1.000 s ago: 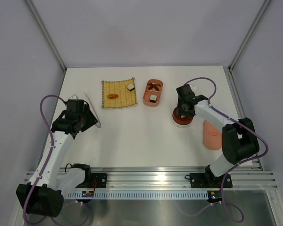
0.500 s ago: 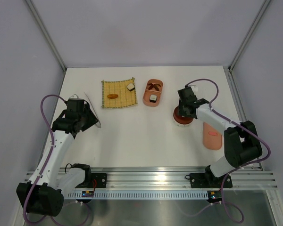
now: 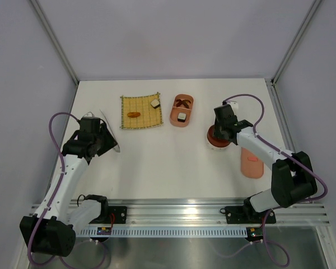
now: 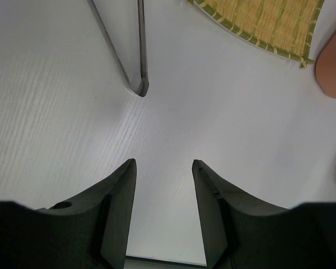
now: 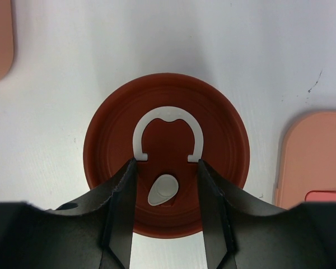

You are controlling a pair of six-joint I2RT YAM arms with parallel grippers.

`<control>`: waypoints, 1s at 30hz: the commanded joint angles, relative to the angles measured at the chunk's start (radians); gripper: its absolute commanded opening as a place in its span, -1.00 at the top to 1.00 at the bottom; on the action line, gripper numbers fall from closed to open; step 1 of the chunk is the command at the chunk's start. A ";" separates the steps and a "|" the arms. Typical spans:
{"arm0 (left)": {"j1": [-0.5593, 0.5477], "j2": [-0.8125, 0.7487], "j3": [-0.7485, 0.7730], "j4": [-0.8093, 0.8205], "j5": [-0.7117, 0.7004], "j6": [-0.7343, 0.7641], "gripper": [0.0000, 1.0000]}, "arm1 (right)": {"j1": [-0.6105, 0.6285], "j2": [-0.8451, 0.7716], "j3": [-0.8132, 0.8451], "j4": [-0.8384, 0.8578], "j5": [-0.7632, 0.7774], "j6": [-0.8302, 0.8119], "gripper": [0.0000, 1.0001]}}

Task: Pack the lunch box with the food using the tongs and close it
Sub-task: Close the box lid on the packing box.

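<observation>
- Lunch box (image 3: 173, 112) was found open at the far middle of the worktop (image 3: 157, 162), just right of the yellow mat (image 3: 140, 122).
- Two pieces of food were seen inside it: a brown piece (image 3: 183, 102) at the far end and a white-and-dark block (image 3: 181, 116) at the near end.
- Two more were left on the mat: an orange lump (image 3: 134, 114) and a second sushi-like block (image 3: 155, 103) near the mat's far right corner.
- Tongs (image 4: 141, 50) were lying on the worktop left of the mat, ahead of the left gripper (image 4: 163, 207) and apart from it. Its jaws were held about half open, and nothing was gripped.
- The right gripper (image 5: 165, 207) was holding a round red container (image 5: 167, 137) with a white ring handle (image 5: 167, 112) on top. Its jaws were set about half open to either side of the ring, which was clamped between them.
- The pink lid (image 3: 252, 169) was lying at the right of the worktop, well apart from the box.
- Packing was judged roughly half done. The tongs had yet to be picked up, the two pieces on the mat moved across, and the lid fetched and fitted.
</observation>
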 commanded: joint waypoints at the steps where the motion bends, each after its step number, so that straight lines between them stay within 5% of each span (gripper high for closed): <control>1: 0.005 0.002 0.003 0.044 0.022 0.010 0.04 | -0.005 -0.038 0.035 0.062 0.019 -0.011 0.78; 13: 0.005 0.008 -0.001 0.049 0.021 0.012 0.04 | -0.003 0.098 0.097 -0.007 -0.096 -0.035 0.78; 22: 0.003 0.002 -0.010 0.046 0.018 0.009 0.04 | 0.010 -0.082 -0.016 0.185 -0.139 -0.046 0.75; 30: 0.005 0.002 -0.014 0.052 0.030 0.007 0.04 | 0.027 0.031 0.013 0.111 -0.082 -0.021 0.67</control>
